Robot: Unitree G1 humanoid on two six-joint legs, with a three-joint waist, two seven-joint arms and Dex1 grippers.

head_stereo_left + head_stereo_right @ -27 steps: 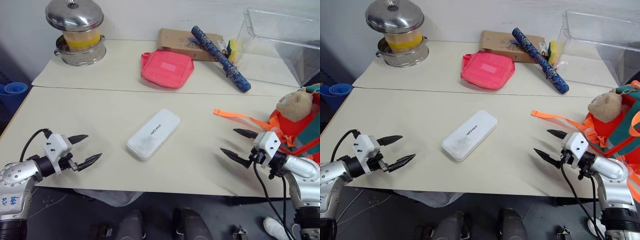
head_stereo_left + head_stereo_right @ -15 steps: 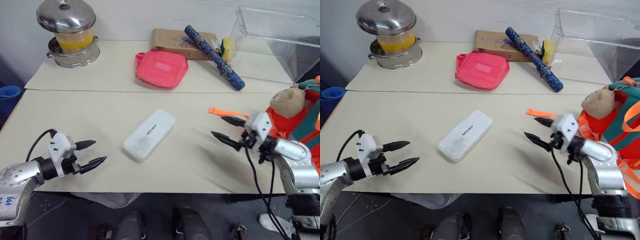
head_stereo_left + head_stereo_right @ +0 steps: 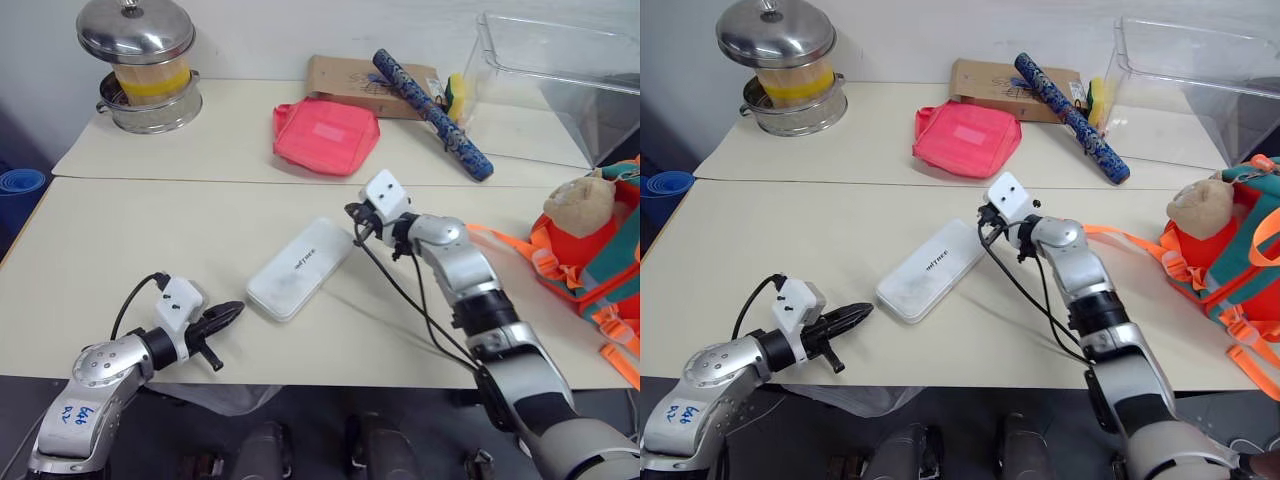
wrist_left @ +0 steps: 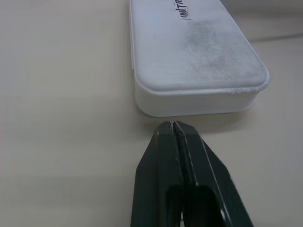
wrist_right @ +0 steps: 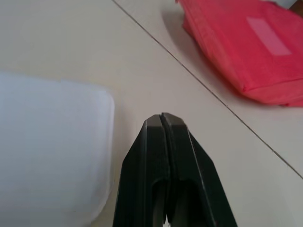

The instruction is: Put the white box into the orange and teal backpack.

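Observation:
The white box (image 3: 300, 268) lies flat and slanted in the middle of the near table. My left gripper (image 3: 232, 310) is shut and empty, its tip just short of the box's near end (image 4: 194, 56). My right gripper (image 3: 353, 214) is also shut and empty. It is by the far right corner of the box (image 5: 47, 142), slightly above the table. At the right edge sits the orange and teal backpack (image 3: 600, 255) with its tan plush head (image 3: 577, 205). An orange strap (image 3: 1130, 235) trails from it across the table toward my right arm.
On the far table lie a flat pink-red pouch (image 3: 326, 135), a brown cardboard box (image 3: 360, 80) and a blue patterned roll (image 3: 435, 115). A steel pot (image 3: 140, 60) stands at the back left. A clear plastic bin (image 3: 560, 70) is at the back right.
My right arm has swung left across the table from the backpack to the box's far end, and its fingers have shut. My left gripper has moved right toward the near end and shut.

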